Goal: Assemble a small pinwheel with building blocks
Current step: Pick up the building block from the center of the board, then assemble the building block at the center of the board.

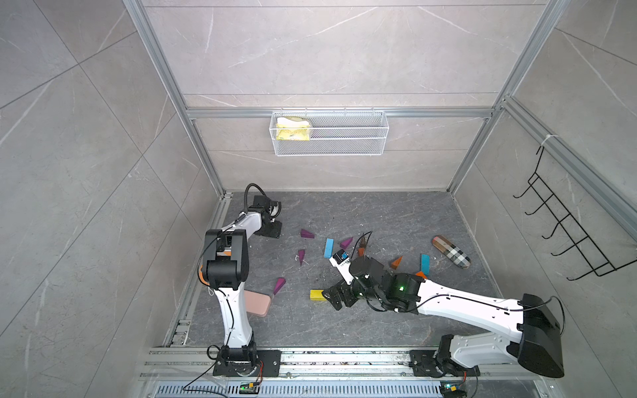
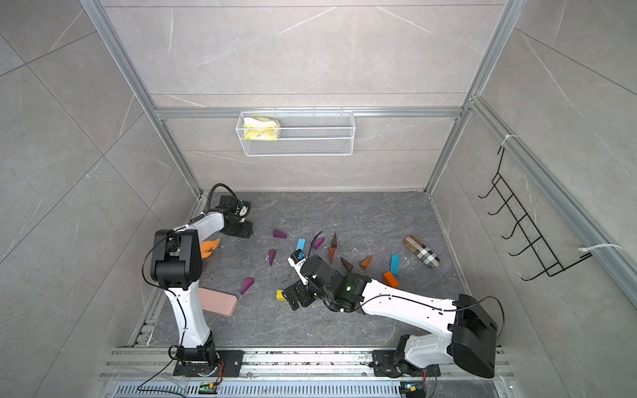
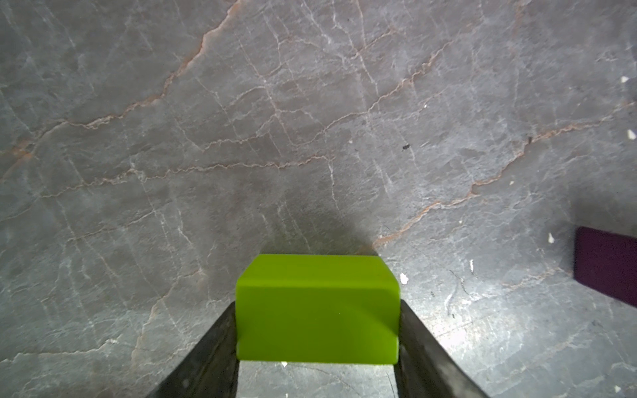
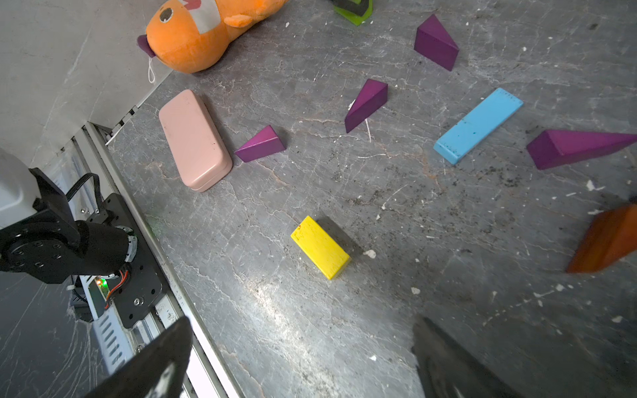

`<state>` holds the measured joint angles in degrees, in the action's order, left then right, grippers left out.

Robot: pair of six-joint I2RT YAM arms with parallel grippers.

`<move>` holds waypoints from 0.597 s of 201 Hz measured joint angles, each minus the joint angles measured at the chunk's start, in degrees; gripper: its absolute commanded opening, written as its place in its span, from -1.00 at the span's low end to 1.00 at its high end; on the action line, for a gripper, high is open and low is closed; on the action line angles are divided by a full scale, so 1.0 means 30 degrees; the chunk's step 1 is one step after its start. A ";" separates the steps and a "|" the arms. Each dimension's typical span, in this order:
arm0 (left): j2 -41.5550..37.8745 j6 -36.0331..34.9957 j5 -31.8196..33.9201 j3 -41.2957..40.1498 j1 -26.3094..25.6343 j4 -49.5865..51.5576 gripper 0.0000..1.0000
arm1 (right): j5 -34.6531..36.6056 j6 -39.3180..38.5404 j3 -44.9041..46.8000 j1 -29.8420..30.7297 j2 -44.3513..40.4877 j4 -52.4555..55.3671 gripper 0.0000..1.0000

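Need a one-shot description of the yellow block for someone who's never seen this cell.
Find the right arm stretched over the grey table. Just past its open claw lies the yellow brick, flat and touching nothing. It is the only yellow block on the table; its nearest neighbours are purple wedges and a blue bar.
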<state>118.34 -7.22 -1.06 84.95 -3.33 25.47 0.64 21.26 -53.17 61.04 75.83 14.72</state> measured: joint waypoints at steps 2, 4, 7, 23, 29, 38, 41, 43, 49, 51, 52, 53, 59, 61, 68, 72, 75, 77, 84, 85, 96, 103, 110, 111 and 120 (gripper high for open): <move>-0.0051 0.0117 0.0015 -0.0051 0.0000 0.0000 0.04 | 0.0007 -0.0007 0.0036 0.0000 -0.0051 0.0007 0.99; -0.0160 0.0270 0.0015 -0.0146 -0.0007 -0.0015 0.04 | 0.0022 0.0000 0.0073 0.0000 -0.0095 0.0007 0.99; -0.0277 0.0437 0.0036 -0.0335 -0.0015 -0.0058 0.04 | 0.0036 0.0007 0.0124 0.0000 -0.0153 0.0015 0.99; -0.1494 0.1552 0.0328 -0.1530 -0.0182 0.0029 0.02 | 0.0219 0.0051 0.0452 0.0000 -0.0605 0.0080 1.00; -0.2055 0.1982 0.0423 -0.2011 -0.0240 0.0131 0.01 | 0.0284 0.0058 0.0597 0.0000 -0.0801 0.0117 0.99; -0.3126 0.2703 0.0758 -0.2732 -0.0510 0.0401 0.00 | 0.0379 0.0073 0.0882 0.0000 -0.1144 0.0182 0.99; -0.3468 0.2907 0.0911 -0.2973 -0.0619 0.0510 0.00 | 0.0423 0.0073 0.0976 0.0000 -0.1260 0.0204 0.99; -0.3781 0.3104 0.1035 -0.3140 -0.0750 0.0627 0.00 | 0.0437 0.0095 0.1049 -0.0007 -0.1348 0.0240 0.99; -0.4590 0.3526 0.1406 -0.3577 -0.1122 0.0867 0.00 | 0.0488 0.0138 0.1260 -0.0022 -0.1581 0.0299 0.99; -0.4903 0.3708 0.1537 -0.3723 -0.1333 0.0969 0.00 | 0.0503 0.0189 0.1348 -0.0036 -0.1668 0.0299 0.99; -0.4998 0.3752 0.1603 -0.3774 -0.1399 0.0998 0.00 | 0.0503 0.0204 0.1377 -0.0036 -0.1698 0.0306 0.99; -0.5085 0.3796 0.1668 -0.3825 -0.1450 0.1042 0.00 | 0.0510 0.0211 0.1435 -0.0036 -0.1749 0.0306 1.00; -0.5982 0.4328 0.2178 -0.4175 -0.2164 0.1421 0.00 | 0.0517 0.0291 0.1668 -0.0087 -0.1960 0.0350 0.99; -0.6149 0.4422 0.2339 -0.4240 -0.2317 0.1494 0.00 | 0.0517 0.0306 0.1727 -0.0095 -0.2011 0.0364 0.99; -0.7104 0.5064 0.2907 -0.4539 -0.3330 0.1982 0.00 | 0.0546 0.0415 0.2011 -0.0146 -0.2251 0.0444 0.99; -0.7533 0.5391 0.3271 -0.4663 -0.3920 0.2200 0.00 | 0.0561 0.0444 0.2164 -0.0175 -0.2353 0.0495 0.99; -0.7941 0.5712 0.3475 -0.4794 -0.4444 0.2404 0.00 | 0.0561 0.0510 0.2280 -0.0189 -0.2441 0.0517 0.99; -0.8131 0.5880 0.3636 -0.4845 -0.4707 0.2484 0.00 | 0.0561 0.0510 0.2375 -0.0204 -0.2506 0.0532 0.99; -0.8939 0.6601 0.4146 -0.5144 -0.5872 0.2841 0.00 | 0.0554 0.0619 0.2667 -0.0233 -0.2710 0.0590 0.99; -0.9012 0.6652 0.4167 -0.5173 -0.5982 0.2871 -0.01 | 0.0554 0.0641 0.2696 -0.0240 -0.2732 0.0590 0.99; -1.0214 0.7825 0.4510 -0.5814 -0.7781 0.3344 -0.02 | 0.0539 0.0787 0.3184 -0.0248 -0.3089 0.0605 0.99; -1.0812 0.8510 0.4634 -0.6207 -0.8626 0.3621 -0.02 | 0.0503 0.0867 0.3446 -0.0255 -0.3300 0.0670 0.99; -1.1373 0.9289 0.4801 -0.6630 -0.9413 0.3905 -0.03 | 0.0488 0.0918 0.3614 -0.0284 -0.3453 0.0750 1.00; -1.1424 0.9391 0.4816 -0.6674 -0.9500 0.3934 -0.03 | 0.0481 0.0918 0.3636 -0.0291 -0.3475 0.0787 0.99; -1.1854 1.0316 0.5056 -0.7104 -1.0236 0.4248 -0.03 | 0.0459 0.0925 0.3730 -0.0328 -0.3599 0.0918 0.99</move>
<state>82.78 23.73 14.11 63.64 -34.04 38.22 2.02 24.03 -41.98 60.05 65.04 17.47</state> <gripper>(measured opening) 0.622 0.994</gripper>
